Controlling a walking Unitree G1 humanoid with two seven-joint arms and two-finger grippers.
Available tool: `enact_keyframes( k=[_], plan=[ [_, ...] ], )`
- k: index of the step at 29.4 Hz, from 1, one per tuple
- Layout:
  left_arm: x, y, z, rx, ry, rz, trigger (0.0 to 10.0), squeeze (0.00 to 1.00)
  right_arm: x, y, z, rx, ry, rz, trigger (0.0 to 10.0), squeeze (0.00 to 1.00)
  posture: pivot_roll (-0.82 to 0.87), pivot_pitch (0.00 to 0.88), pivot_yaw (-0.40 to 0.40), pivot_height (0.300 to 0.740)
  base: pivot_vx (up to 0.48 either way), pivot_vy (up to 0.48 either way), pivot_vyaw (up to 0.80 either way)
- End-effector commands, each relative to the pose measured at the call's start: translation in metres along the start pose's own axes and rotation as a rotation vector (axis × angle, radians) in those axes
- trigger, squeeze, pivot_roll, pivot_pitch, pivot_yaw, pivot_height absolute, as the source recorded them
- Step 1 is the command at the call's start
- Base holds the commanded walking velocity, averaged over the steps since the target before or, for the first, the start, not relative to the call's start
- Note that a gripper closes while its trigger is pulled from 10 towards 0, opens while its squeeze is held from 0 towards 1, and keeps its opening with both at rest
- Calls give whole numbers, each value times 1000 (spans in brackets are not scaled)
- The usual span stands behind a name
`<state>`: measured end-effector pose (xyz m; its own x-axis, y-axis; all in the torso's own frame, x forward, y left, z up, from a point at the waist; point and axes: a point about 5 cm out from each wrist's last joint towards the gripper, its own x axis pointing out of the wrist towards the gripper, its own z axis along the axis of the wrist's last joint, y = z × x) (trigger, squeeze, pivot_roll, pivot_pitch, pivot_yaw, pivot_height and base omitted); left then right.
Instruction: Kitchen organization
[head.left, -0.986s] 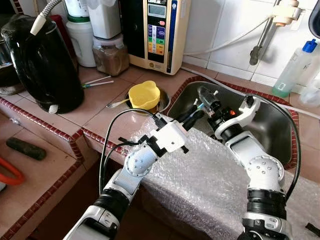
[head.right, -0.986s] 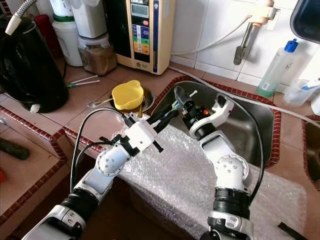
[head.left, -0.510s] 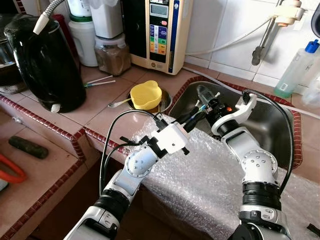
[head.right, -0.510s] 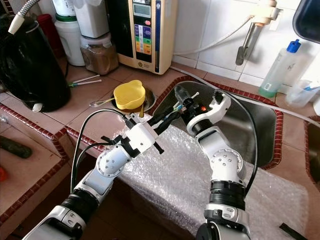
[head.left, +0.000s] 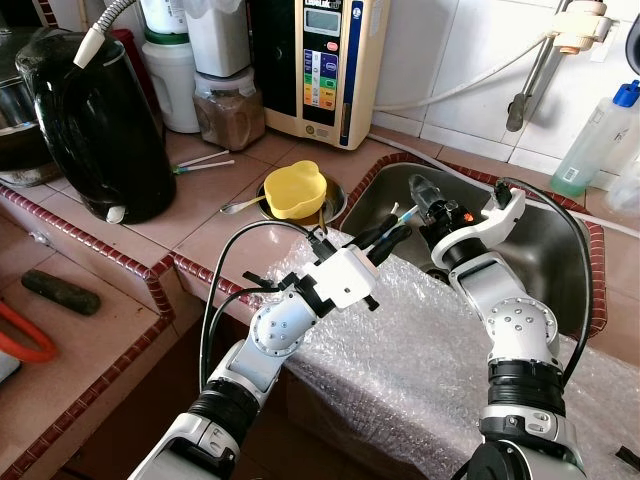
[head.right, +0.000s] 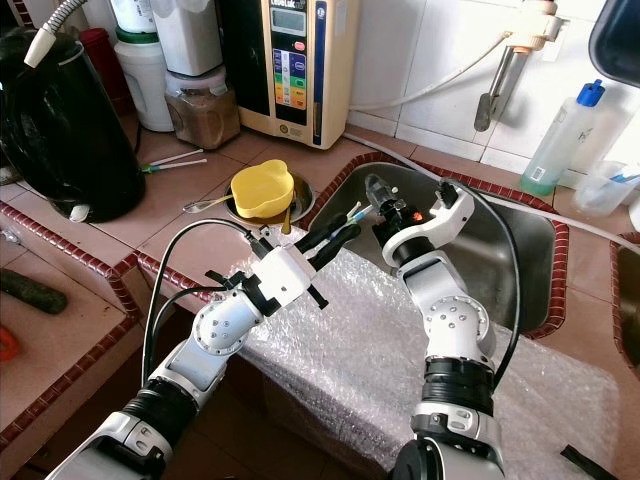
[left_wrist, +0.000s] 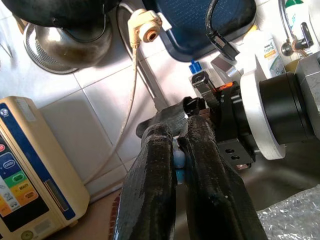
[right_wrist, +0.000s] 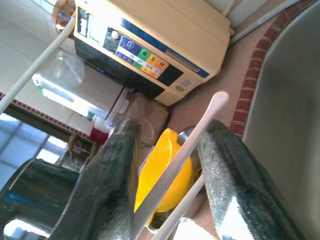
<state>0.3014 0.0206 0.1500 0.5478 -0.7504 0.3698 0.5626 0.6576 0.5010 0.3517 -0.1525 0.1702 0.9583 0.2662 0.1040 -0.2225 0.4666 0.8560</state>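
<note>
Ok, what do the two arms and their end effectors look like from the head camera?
Both arms are silver with round joints and black ribbed forearm cuffs. The left end effector sits on a white boxy wrist with looping black cables; the right end effector has a white bracket, black wrist and an orange light.

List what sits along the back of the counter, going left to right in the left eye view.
Black kettle → white canister → jar of brown powder → cream water purifier → wall tap → clear bottle with a blue cap.
</note>
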Motion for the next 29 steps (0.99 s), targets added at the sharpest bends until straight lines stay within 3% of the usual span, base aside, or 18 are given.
enact_keyframes(
  k=[1, 10, 11, 12, 13, 14, 15, 16, 25, 26, 29],
  plan=[
    [1, -3, 1, -3, -6, -1, 0, 0, 1, -4, 4, -10, -7, -27, 0, 0, 3, 0, -21, 740, 0, 0, 0],
    [1, -2, -1, 12, 5, 25, 0, 0, 1, -7, 5, -8, -13, -53, 0, 0, 2, 0, -18, 740, 0, 0, 0],
    [1, -1, -1, 16, 8, 34, 784, 0, 1, -7, 5, -7, -13, -53, 0, 0, 1, 0, -17, 740, 0, 0, 0],
    [1, 0, -1, 15, 14, 41, 2784, 0, 1, -7, 5, -6, -14, -53, 0, 0, 2, 0, -17, 740, 0, 0, 0],
    [1, 1, -2, 15, 20, 49, 7451, 0, 1, -7, 5, -6, -14, -54, 0, 0, 2, 0, -17, 740, 0, 0, 0],
    [1, 1, -2, 14, 22, 56, 8157, 0, 1, -8, 4, -5, -15, -55, 0, 0, 2, 0, -17, 740, 0, 0, 0],
    [0, 2, -3, 10, 26, 59, 9608, 0, 1, -8, 4, -3, -15, -58, 0, 0, 5, 0, -17, 740, 0, 0, 0],
    [0, 2, -3, 11, 28, 58, 10000, 0, 1, -9, 4, -3, -15, -59, 0, 0, 5, 0, -17, 740, 0, 0, 0],
    [-1, 4, -7, -5, 51, 112, 10000, 0, 2, -10, 2, 14, -22, -72, 0, 0, 7, 0, -19, 740, 0, 0, 0],
    [-1, 4, -7, -14, 50, 121, 10000, 1000, 1, -10, 2, 15, -24, -73, 0, 0, 6, 0, -19, 740, 0, 0, 0],
    [0, 5, -7, -35, 48, 135, 10000, 1000, 1, -11, 6, 12, -36, -78, 0, 0, -1, 0, -17, 740, 0, 0, 0]
  ],
)
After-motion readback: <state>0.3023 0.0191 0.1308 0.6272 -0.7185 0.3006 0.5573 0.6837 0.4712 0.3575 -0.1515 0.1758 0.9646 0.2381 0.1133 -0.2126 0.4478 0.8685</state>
